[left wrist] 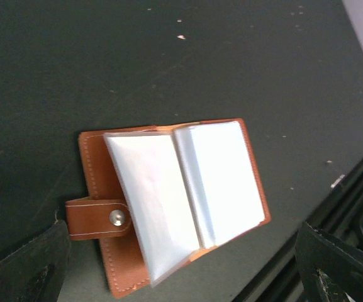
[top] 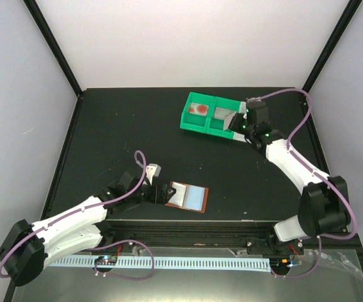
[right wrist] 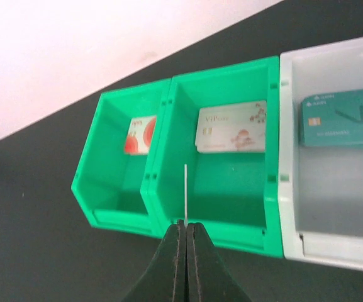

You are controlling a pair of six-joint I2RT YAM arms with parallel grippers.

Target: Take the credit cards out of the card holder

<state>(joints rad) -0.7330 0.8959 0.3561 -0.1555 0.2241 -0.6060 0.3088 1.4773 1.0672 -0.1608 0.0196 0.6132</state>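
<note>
Near green bin (right wrist: pixel 209 223) | thin card (right wrist: pixel 185 182) is pinched edge-on by right gripper (right wrist: pixel 185 223) | drop-off step judged; release over a compartment is needed | left gripper (top: pixel 159 192) is spread beside card holder (top: pixel 187 197).

The whole black table (top: pixel 118 126) was taken in from above and behind the arm bases by the top external camera, which was tilted down and set well back. The card holder (top: pixel 186 196) was viewed from close above by the left wrist camera, faced steeply down. The green bins (top: pixel 192 124) and the white bin (right wrist: pixel 332 242) were looked into from nearby by the right wrist camera, angled forward and down. Holder and bins were shared with the top view.
</note>
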